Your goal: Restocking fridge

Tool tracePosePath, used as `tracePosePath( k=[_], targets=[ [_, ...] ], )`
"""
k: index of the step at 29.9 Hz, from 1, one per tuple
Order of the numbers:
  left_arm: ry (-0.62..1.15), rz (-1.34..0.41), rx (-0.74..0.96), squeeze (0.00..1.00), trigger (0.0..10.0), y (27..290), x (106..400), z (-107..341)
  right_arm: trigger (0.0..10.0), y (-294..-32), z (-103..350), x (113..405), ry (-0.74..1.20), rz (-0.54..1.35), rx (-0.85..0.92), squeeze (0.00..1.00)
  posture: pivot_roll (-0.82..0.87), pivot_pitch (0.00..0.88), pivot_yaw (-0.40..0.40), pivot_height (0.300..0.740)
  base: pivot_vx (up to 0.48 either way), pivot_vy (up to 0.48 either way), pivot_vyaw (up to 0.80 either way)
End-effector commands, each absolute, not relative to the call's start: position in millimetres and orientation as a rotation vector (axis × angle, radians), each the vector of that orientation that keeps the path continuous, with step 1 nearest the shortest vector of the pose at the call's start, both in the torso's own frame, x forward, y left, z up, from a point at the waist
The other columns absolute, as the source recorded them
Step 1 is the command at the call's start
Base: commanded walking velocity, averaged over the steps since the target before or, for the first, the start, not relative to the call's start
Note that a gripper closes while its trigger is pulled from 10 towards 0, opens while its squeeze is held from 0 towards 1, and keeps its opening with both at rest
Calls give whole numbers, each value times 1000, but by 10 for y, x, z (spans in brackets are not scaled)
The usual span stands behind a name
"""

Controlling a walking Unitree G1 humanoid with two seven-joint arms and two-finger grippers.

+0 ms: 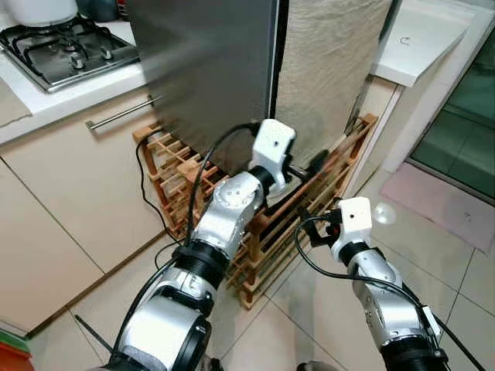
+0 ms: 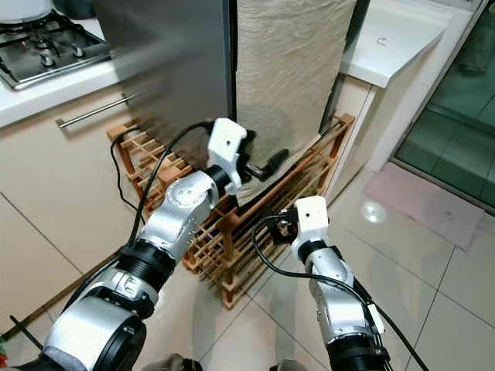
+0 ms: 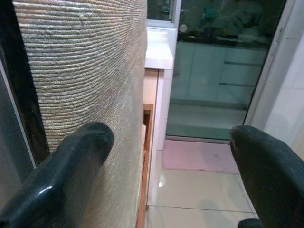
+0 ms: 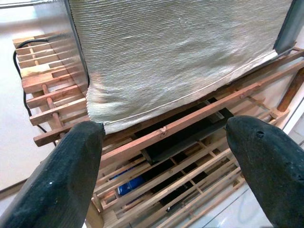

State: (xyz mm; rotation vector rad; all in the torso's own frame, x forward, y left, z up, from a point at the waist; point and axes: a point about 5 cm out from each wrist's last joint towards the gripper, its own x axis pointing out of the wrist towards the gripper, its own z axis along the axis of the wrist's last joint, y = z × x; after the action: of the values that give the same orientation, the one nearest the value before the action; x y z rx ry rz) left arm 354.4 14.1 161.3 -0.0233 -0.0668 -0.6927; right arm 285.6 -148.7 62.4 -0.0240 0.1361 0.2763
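A humanoid robot faces a steel fridge (image 1: 209,69) standing on a wooden rack (image 1: 255,239), a woven cloth (image 1: 329,62) draped over its front. The left pincer (image 1: 309,166) reaches the cloth's lower edge, fingers spread wide and empty; the right pincer (image 4: 164,156) hovers low before the rack, equally wide, holding nothing. Opening appears the step in hand: next, probably, finding the door's edge. Open tiled floor (image 1: 433,247) lies to the right.

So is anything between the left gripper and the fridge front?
Yes. A beige woven cloth hangs down over the fridge front, right where the open left gripper reaches. The right gripper, also open, waits lower by the wooden rack.
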Motion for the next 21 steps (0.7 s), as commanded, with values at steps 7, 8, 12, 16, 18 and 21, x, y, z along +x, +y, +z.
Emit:
tracePosePath(
  k=[7, 8, 12, 16, 18, 21],
  targets=[
    [-73, -629, -12, 0, 10000, 130, 3566, 1619, 10000, -1499, 561, 2826, 167, 281, -31, 0, -90, 0, -2, 730, 0, 0, 0],
    [-73, -625, -12, 0, 10000, 129, 3566, 1618, 10000, -1500, 559, 2825, 167, 281, -31, 0, -90, 0, -2, 730, 0, 0, 0],
    [-83, -594, -28, 0, 10000, 150, 3557, 1636, 10000, -1504, 550, 2815, 170, 280, -31, 0, -93, 0, 0, 730, 0, 0, 0],
    [-86, -599, -24, 0, 10000, 180, 3510, 1616, 10000, -1507, 545, 2809, 170, 279, -32, 0, -90, 0, -1, 730, 0, 0, 0],
    [-70, -590, -21, 0, 10000, 222, 3501, 1563, 10000, -1507, 541, 2808, 172, 279, -31, 0, -88, 0, -1, 730, 0, 0, 0],
    [-47, -576, -22, 0, 10000, 300, 3493, 1498, 10000, -1503, 535, 2806, 174, 281, -31, 0, -85, 0, -1, 730, 0, 0, 0]
  ],
)
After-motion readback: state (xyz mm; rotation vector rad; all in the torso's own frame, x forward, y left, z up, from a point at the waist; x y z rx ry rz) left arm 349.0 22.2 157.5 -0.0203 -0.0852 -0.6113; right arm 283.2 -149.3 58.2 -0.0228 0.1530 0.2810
